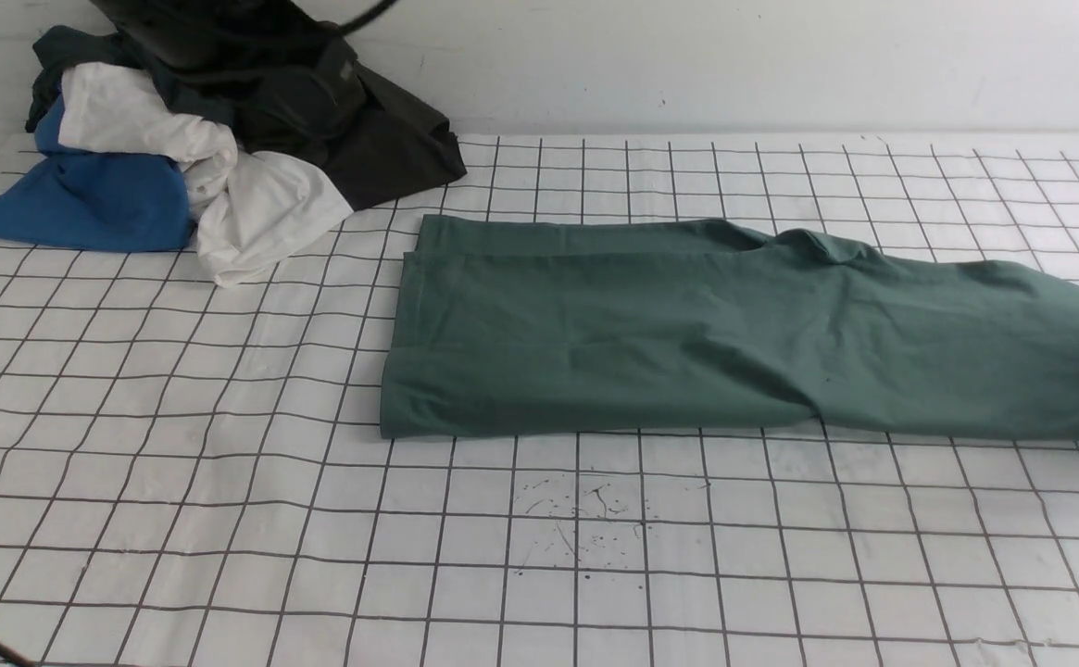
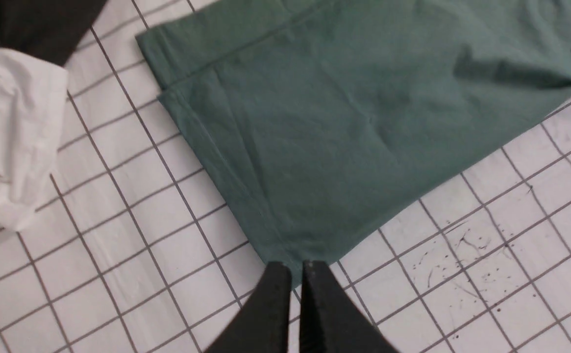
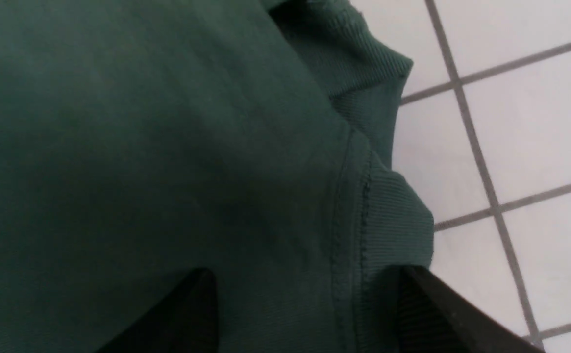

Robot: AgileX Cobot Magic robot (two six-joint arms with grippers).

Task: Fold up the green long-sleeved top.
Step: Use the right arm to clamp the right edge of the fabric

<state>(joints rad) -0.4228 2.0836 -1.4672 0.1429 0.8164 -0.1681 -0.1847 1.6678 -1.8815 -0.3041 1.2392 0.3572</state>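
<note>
Left gripper: fingers pressed almost together with only a sliver between them, holding nothing; it sits at the lower centre of the left wrist frame, just short of the hem corner, but moving high above the table, not lined up to take it

Right gripper: jaws spread wide and empty, straddling a ribbed band at the lower middle of the right wrist frame; this looks like readiness to pinch that edge

Ribbed band: collar or cuff, I cannot tell which

Green top: lies flat across the centre and right of the front frame, already narrowed into a long strip, with its right end running off the frame

Why it lies so: judging by the strip, the next fold brings one short end over the other, so the right tool is at one end

Edges: the hem corner lies flat at centre left, with two layers showing slightly offset along that end

Gridded table: bare across the lower half of the frame, good room for sweeping

Clothes pile: upper left, apart from the top, but near the hem end
</note>
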